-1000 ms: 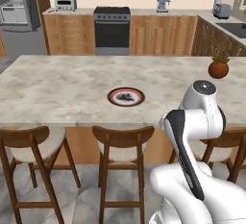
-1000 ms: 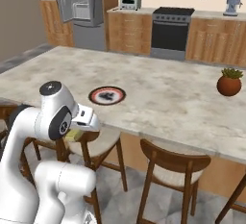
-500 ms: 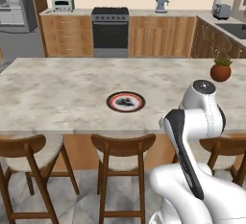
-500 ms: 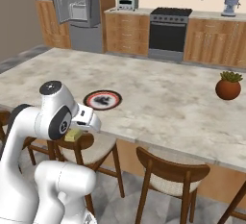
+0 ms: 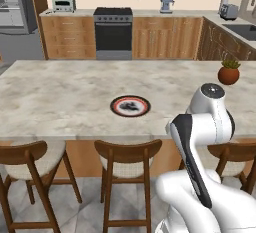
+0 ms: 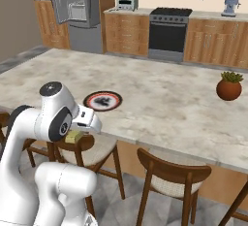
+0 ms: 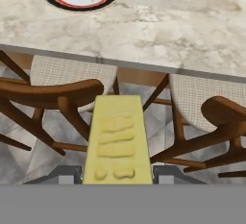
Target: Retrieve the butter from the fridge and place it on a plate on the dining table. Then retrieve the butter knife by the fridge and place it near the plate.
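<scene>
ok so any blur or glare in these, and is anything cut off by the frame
Left base view: sharp and evenly lit, no glare on the table; the fridge is cropped at the left edge. Right base view: equally crisp, soft shading under the plate. Hand view: the butter looms large in the tool, its near end cut off; plate cropped at the top.

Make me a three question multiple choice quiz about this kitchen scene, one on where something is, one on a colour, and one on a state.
1. Where is the round red-ringed plate?
A. on the beige marbled island top
B. on a chair
C. on the stove

2. What colour is the small rectangular butter stick?
A. red
B. yellow
C. white

3. What is the two-finger gripper doing?
A. open and empty
B. closed on the butter
C. holding a knife

Answers: 1 A, the plate lies flat on the stone top. 2 B, the hand view shows it pale yellow. 3 B, the stick sits between both finger tips.
</scene>
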Controlling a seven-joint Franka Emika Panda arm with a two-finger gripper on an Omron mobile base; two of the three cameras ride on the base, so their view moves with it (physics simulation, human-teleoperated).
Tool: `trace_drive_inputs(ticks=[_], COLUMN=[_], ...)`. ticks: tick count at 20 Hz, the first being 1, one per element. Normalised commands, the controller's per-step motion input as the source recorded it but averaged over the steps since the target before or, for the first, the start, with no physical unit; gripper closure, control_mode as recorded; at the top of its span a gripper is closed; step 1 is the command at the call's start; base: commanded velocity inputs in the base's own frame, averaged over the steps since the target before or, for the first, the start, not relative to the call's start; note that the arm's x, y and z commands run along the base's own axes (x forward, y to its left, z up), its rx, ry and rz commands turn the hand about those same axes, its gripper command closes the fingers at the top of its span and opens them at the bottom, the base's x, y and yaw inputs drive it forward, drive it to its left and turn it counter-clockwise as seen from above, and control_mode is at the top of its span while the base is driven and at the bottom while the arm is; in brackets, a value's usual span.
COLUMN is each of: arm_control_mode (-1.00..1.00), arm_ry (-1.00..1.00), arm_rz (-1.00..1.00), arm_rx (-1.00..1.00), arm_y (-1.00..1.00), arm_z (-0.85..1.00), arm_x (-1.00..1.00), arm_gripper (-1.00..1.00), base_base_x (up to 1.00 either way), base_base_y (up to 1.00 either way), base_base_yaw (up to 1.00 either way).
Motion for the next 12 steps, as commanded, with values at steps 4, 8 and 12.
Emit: trace_drive_inputs(ticks=[4, 8, 12], arm_control_mode=[1.00, -1.00, -1.00], arm_ry=[0.00, 0.00, 0.00], arm_rz=[0.00, 0.00, 0.04], arm_rx=[0.00, 0.00, -0.05], arm_y=[0.00, 0.00, 0.09], arm_z=[0.00, 0.00, 0.46], arm_x=[0.00, 0.04, 0.43], arm_gripper=[1.00, 1.00, 1.00], base_base_x=[0.00, 0.01, 0.00], base_base_y=[0.00, 0.00, 0.00], base_base_yaw=[0.00, 0.00, 0.00])
